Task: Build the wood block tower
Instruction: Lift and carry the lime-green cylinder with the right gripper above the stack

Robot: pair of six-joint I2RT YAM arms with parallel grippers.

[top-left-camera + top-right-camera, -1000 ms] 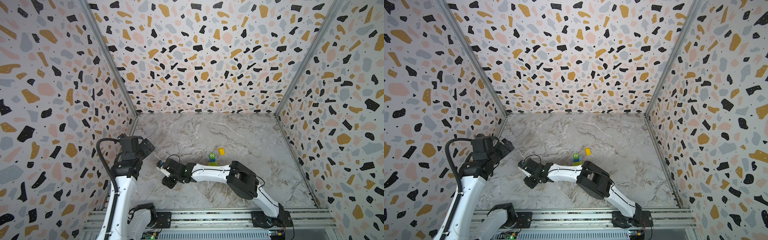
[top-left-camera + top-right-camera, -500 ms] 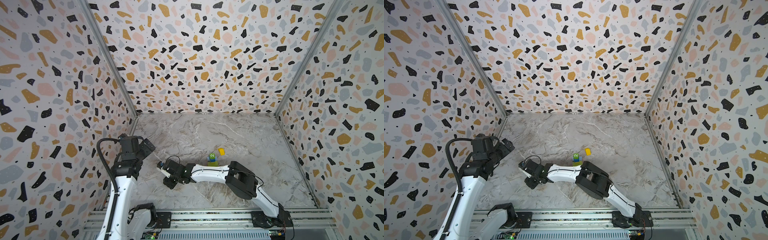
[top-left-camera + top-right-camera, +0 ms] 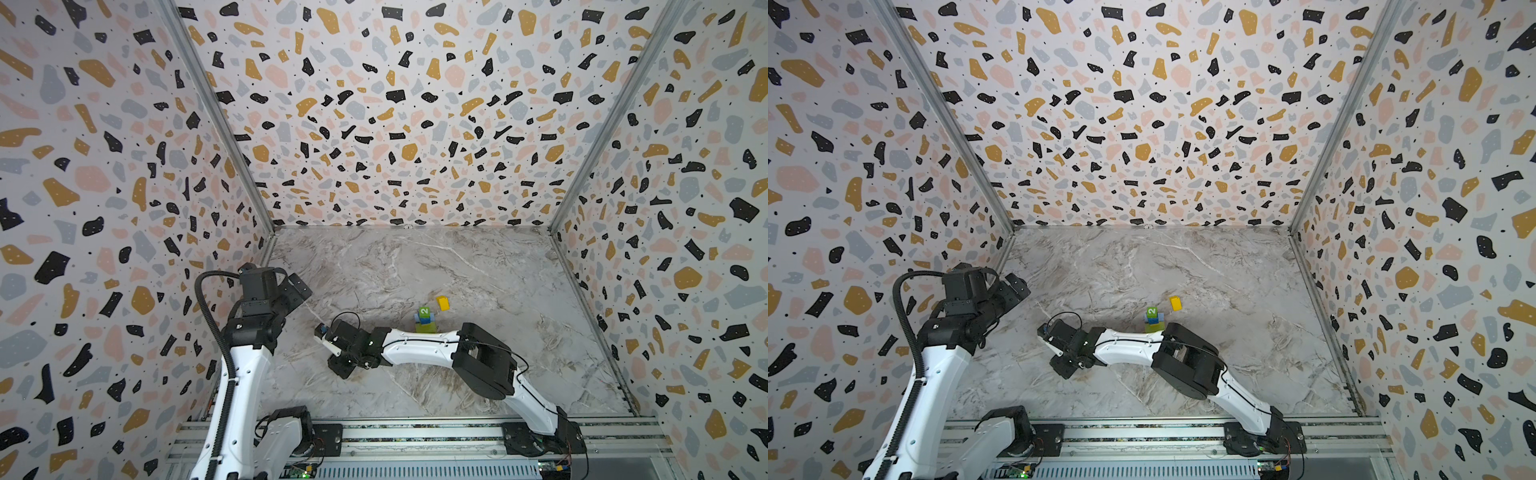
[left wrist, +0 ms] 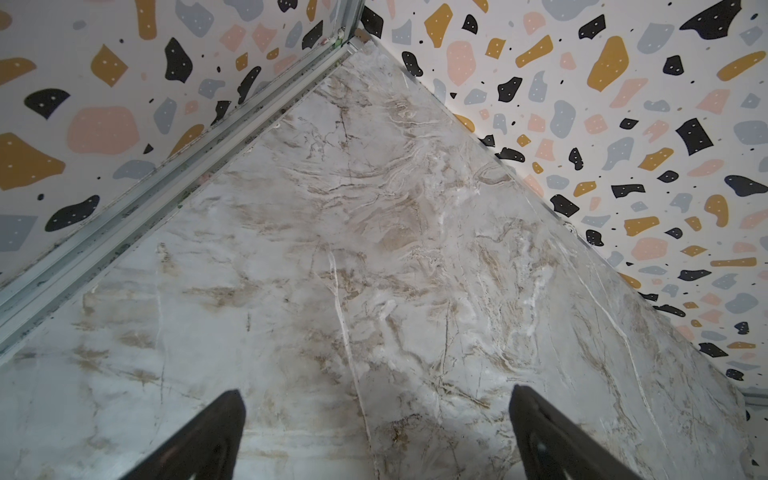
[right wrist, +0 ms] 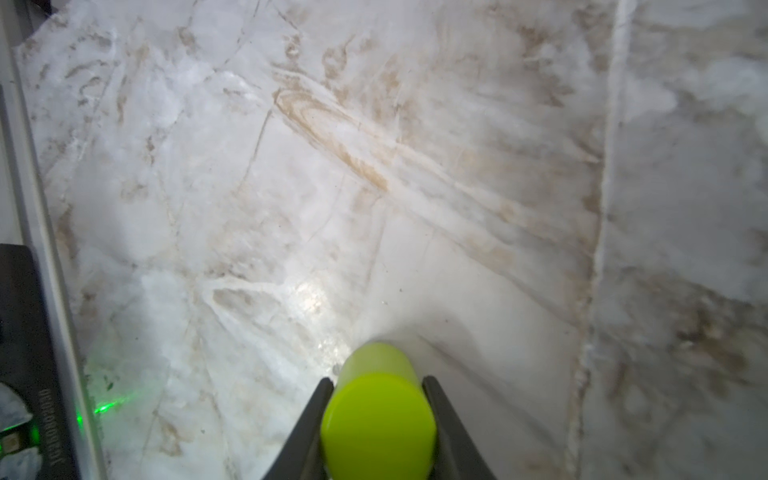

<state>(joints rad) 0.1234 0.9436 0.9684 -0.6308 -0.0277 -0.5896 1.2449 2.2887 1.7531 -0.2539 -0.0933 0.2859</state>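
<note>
Right tool has clamped cylinder (forearm half-hides tower).

Bright even light; right wrist view soft, with glare

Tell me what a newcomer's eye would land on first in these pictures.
The loud terrazzo walls around the marble table hit first. Next, in the right wrist view, the right gripper clamps a lime cylinder. In both top views a short wood block tower topped by a green numbered cube stands mid-table, partly behind the right arm, with a yellow cube apart beside it.
</note>
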